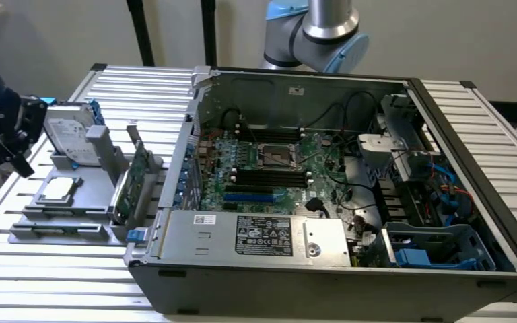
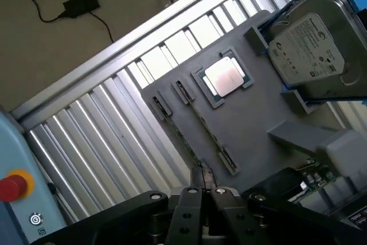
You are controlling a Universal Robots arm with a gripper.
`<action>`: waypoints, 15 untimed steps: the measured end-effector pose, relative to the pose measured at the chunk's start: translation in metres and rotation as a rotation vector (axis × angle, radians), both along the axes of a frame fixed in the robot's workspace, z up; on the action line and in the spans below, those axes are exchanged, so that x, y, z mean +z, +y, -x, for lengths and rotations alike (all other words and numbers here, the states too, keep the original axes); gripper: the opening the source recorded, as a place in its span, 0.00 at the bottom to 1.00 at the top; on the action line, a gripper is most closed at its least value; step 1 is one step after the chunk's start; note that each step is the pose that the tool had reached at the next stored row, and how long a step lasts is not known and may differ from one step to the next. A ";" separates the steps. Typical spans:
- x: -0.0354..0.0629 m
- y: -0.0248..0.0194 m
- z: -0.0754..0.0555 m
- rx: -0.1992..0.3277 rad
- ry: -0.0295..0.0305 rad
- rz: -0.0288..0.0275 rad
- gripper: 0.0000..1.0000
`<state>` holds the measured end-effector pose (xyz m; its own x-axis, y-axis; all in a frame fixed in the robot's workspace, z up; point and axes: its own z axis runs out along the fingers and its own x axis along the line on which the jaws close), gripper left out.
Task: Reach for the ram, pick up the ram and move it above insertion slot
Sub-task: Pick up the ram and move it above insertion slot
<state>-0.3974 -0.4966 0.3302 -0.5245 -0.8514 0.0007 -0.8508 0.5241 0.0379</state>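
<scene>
The ram (image 2: 207,136) stands on edge in a slot of the grey holder tray (image 2: 252,113). It reads as a thin dark-green strip between small end clips. My gripper (image 2: 205,191) is shut with nothing in it and hovers high above the table, apart from that strip. In the exterior view the black gripper (image 1: 11,134) hangs at the exterior view's left, beside the tray (image 1: 56,232). The black insertion slots (image 1: 272,176) lie on the motherboard inside the open computer case (image 1: 330,269), well to the exterior view's right of the gripper.
On the tray a silver hard drive with blue rails (image 2: 312,50) leans upright. A square processor chip (image 2: 222,76) lies flat, and a green expansion card (image 1: 132,185) stands near the case wall. A red stop button (image 2: 12,186) sits beside the slatted metal table (image 2: 114,119).
</scene>
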 end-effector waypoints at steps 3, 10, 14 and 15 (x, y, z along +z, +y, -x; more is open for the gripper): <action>-0.0010 0.0000 0.000 0.054 -0.0005 0.0001 0.11; -0.0024 0.0000 0.000 0.182 -0.0027 0.0001 0.11; -0.0030 0.0000 0.000 0.254 -0.0042 0.0001 0.11; -0.0031 0.0000 0.000 0.274 -0.0047 0.0001 0.11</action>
